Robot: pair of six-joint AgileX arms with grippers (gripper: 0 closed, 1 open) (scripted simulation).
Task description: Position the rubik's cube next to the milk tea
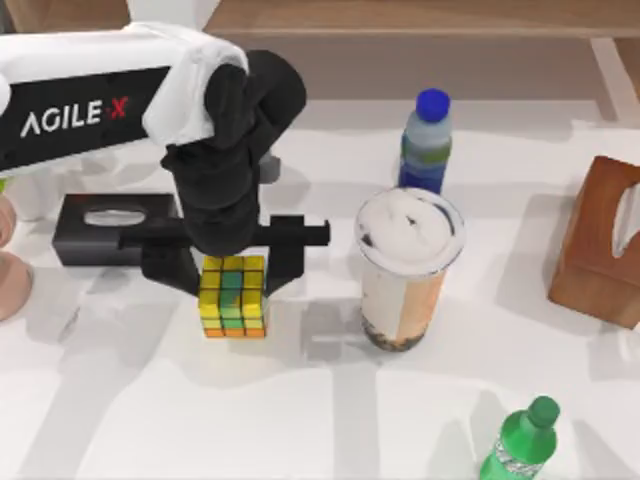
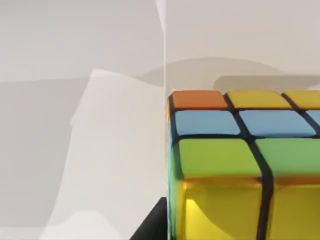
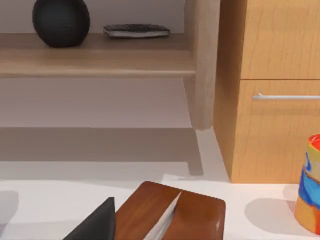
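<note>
left gripper [image 1: 233, 262]: directly above the rubik's cube, at the table's left-centre; black fingers [image 1: 290, 250] stand on both sides of the cube's top; i cannot tell if they press it.
rubik's cube [image 1: 233, 297]: on the white table [image 1: 330, 420], left of the milk tea, a gap between them.
milk tea [image 1: 405, 270]: upright, near the table's middle.
blue-capped bottle [image 1: 426, 140]: behind the milk tea.
black tissue box [image 1: 112, 226]: behind-left of the cube.
right arm: parked; its wrist view looks at a wooden box [image 3: 170, 212].
</note>
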